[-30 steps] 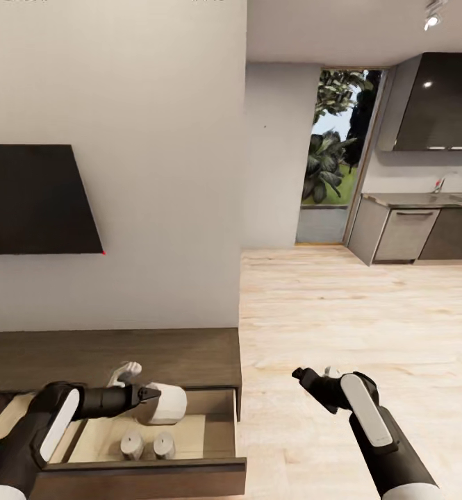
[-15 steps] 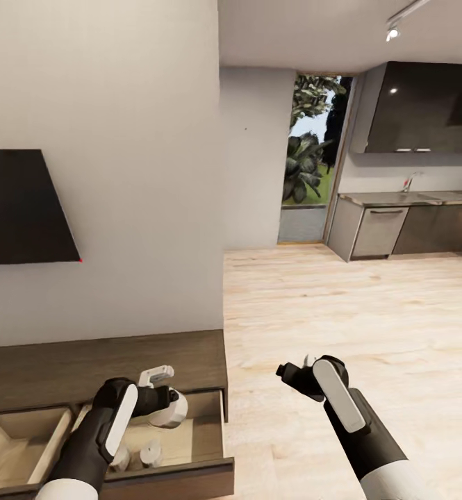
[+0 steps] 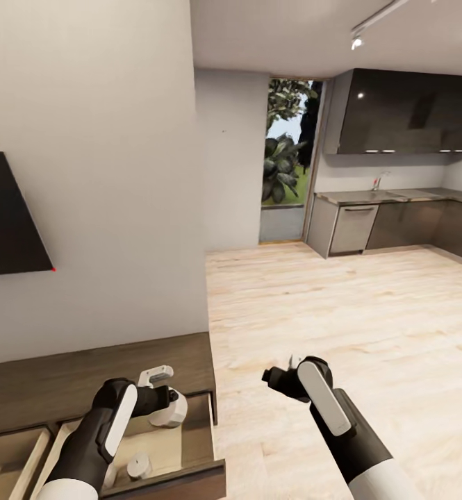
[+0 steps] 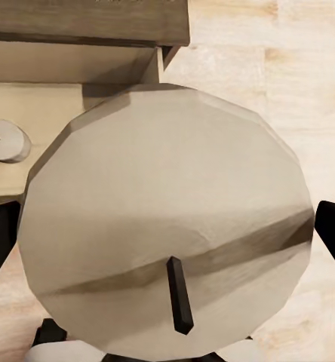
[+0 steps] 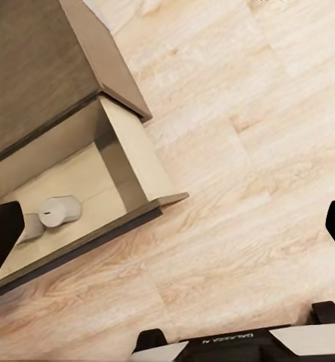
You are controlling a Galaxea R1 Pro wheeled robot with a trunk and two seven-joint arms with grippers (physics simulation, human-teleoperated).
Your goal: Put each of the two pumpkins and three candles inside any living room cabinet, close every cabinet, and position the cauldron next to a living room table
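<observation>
gripped a candle [image 4: 167, 219] firmly between the pads of the left gripper [image 3: 160, 397], wick face turned to the wrist camera, above the right end of the open drawer [image 3: 192, 444] of the cabinet [image 3: 85, 375]. showed two more candles [image 5: 59, 211] lying close together on the pale drawer bottom. spread the right gripper [image 5: 167, 230] wide and empty over bare floor [image 3: 342, 312], well apart from the cabinet.

hung the held candle near the drawer's side wall, with floor visible just past it in the left wrist view. risked, on this reading, a release too close to that edge: could have clipped the wall and tipped out, then rolled off across the boards, being a round stub. could equally have dropped onto the pair below and knocked them about. could have fouled the drawer on closing if left propped against the front. pointed the head camera mostly at wall and kitchen [image 3: 397, 222], so gave a poor watch over the drop.
</observation>
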